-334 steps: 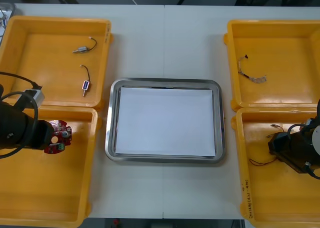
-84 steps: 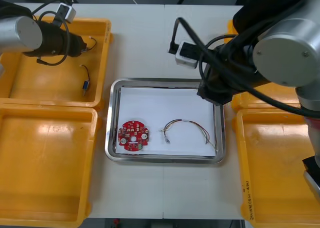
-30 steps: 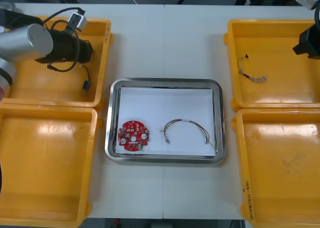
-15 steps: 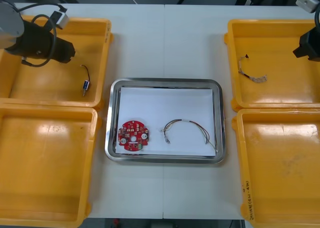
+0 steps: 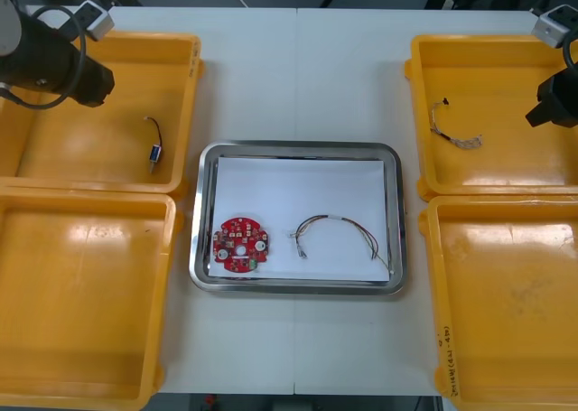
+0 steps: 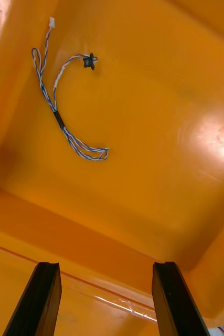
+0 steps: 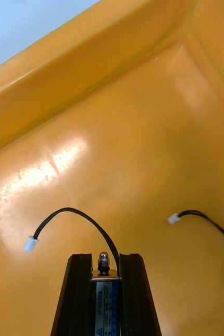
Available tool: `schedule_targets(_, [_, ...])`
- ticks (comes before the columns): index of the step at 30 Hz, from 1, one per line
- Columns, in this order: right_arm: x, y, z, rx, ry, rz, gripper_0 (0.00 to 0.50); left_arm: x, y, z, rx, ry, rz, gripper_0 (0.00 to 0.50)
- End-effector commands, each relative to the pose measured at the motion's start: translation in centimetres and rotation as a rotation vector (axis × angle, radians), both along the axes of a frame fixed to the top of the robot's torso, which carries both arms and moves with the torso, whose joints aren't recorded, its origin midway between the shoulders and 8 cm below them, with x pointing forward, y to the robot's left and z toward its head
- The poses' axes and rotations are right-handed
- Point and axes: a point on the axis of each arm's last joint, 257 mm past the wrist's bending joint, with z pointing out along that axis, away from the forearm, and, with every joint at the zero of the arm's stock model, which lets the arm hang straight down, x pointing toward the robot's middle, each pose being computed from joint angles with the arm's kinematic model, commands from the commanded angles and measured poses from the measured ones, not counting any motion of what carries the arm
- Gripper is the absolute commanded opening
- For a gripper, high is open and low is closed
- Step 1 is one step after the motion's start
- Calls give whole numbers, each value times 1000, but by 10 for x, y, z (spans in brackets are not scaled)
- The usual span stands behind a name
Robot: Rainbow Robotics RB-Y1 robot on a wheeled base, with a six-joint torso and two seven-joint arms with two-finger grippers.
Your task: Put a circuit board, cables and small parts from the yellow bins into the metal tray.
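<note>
While a small metal part [image 7: 104, 286] with a looping black cable [image 7: 75, 215] is pinched tight between the left fingers [image 5: 101, 84] over the floor of the far left yellow bin [image 5: 185, 50], a second small part [image 5: 155, 154] lies in the same bin, apart from them on the tray's side. Over the far right yellow bin [image 5: 424, 59] the right fingers [image 5: 542, 113] stand wide apart holding nothing, with a twisted blue and white cable [image 6: 59, 107] lying on the bin floor well ahead of their tips. Between the two arms, on the table [image 5: 298, 77], the metal tray [image 5: 298, 146] holds a round red board [image 5: 240, 245] and, just beside it, a red and yellow cable [image 5: 339, 232].
</note>
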Motion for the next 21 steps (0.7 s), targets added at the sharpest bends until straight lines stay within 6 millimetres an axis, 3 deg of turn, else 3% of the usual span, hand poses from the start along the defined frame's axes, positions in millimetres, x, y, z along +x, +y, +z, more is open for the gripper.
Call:
schedule_targets(1, [12,-8,36,-9,-44,12,500,-16,9,22,-107,-5,153,0])
schedule_targets(8, [18,-2,27,-56,6,30,500,-40,-20,26,-145,3,165,0])
schedule_targets(13, [26,9,17,-46,63,40,500,-57,-53,27,-198,2,193,0])
schedule_targets(21, [50,22,18,-20,50,50,500,-86,-92,28,-222,38,244,1])
